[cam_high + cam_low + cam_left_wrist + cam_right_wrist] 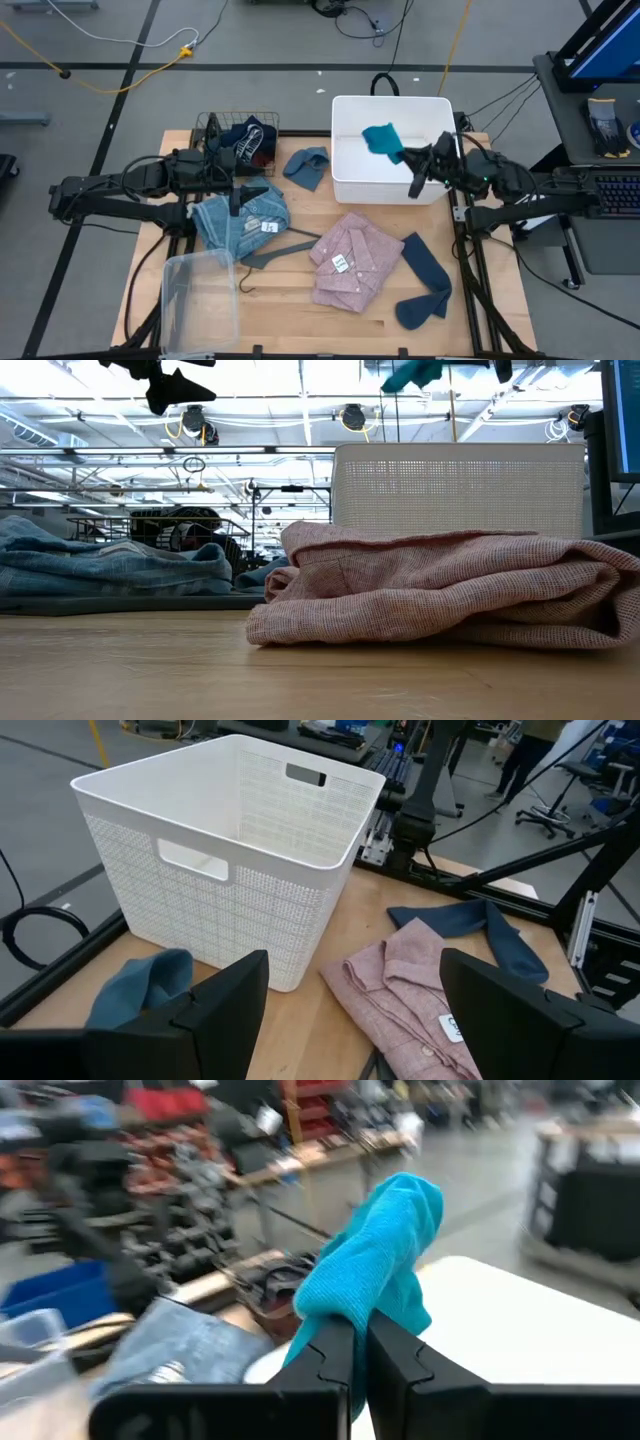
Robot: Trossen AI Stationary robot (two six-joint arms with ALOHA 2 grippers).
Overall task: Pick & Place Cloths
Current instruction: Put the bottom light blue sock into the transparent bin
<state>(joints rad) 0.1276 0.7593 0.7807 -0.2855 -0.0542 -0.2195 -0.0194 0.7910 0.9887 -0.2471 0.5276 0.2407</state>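
The right gripper [412,157] hangs over the white basket [345,175], which stands at about one o'clock on the table [300,320]. Its two fingers are pressed tight together on a teal cloth [381,138]; in the right wrist view the cloth [380,1260] bunches above the closed fingertips and drapes to either side of them. From above, the teal cloth hangs inside the basket's outline, near its middle, clear of the floor of the basket as far as can be told.

The left gripper [237,195] waits at about ten o'clock, above the light blue denim garment [240,222]. Its fingers [220,1010] stand wide apart with nothing between them.

The pink checked shirt [352,262] lies near the table's centre, toward five o'clock, with a white tag on it. A navy cloth [427,283] lies just beside it at four o'clock. A grey-blue cloth [308,167] lies just off the basket's nine o'clock side. A wire basket [212,128] at eleven o'clock holds dark garments. A grey hanger [275,252] rests between the denim and the pink shirt, and a clear plastic bin [200,300] sits at seven o'clock.
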